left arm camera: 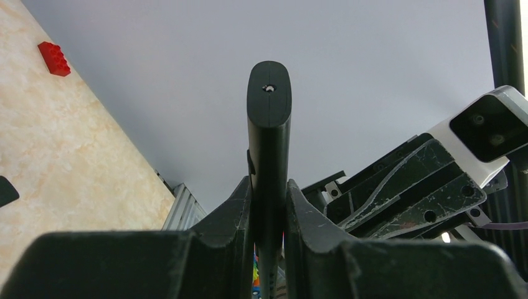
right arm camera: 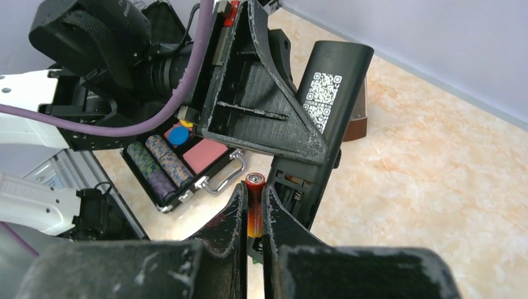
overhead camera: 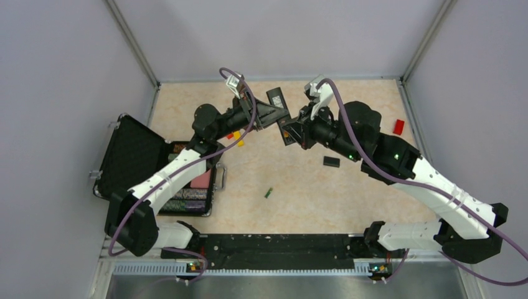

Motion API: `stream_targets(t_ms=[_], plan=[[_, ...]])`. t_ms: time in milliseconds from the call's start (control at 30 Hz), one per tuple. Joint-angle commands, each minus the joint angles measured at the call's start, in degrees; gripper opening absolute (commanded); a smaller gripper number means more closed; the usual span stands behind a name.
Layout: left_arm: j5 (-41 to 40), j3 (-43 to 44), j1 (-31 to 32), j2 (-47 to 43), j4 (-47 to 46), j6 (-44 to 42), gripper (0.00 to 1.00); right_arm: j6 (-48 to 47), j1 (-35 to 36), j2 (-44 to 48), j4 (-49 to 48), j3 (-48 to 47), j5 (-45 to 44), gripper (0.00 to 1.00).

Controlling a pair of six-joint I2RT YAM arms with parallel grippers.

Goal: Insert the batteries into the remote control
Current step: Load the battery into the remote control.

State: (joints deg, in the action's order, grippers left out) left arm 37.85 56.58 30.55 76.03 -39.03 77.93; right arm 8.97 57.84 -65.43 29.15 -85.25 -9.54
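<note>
The remote (left arm camera: 269, 118) is held above the table (overhead camera: 180, 103) by the left gripper (left arm camera: 269, 187). Its fingers (left arm camera: 240, 212) are closed tight on the two flat faces, and no gap is seen between finger and casing. From the left wrist the remote is seen edge-on, with its rounded end pointing away. From the right wrist its back is shown, a QR label on it, and the battery bay at its lower end is uncovered.

A battery (right arm camera: 254, 208) is clamped in the right gripper (right arm camera: 254, 190), whose fingers are nearly closed. The red-orange body is held upright with a metal end on top, just beside the open bay. Whether it touches the remote cannot be told. In the top view the two grippers are seen close together over the far middle of the table.

A second battery (overhead camera: 268, 193), green, is seen lying alone on the table nearer the bases, and a small black piece (overhead camera: 331, 161) lies apart to its right. A red block (overhead camera: 398, 126) lies near the right wall and an open case (overhead camera: 134, 159) at the left edge.
</note>
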Motion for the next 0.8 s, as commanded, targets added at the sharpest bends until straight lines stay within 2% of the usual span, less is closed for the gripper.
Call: stream_targets(t_ms=[0, 767], plan=[[-0.73, 0.77, 0.2, -1.08, -4.18, 0.62, 0.0, -1.02, -0.11, -0.08, 0.39, -1.45, -0.15, 0.0], [-0.34, -0.72, 0.14, -2.81, -6.09, -0.41, 0.0, -1.43, -0.19, -1.58, 2.4, 1.49, -1.83, 0.01]])
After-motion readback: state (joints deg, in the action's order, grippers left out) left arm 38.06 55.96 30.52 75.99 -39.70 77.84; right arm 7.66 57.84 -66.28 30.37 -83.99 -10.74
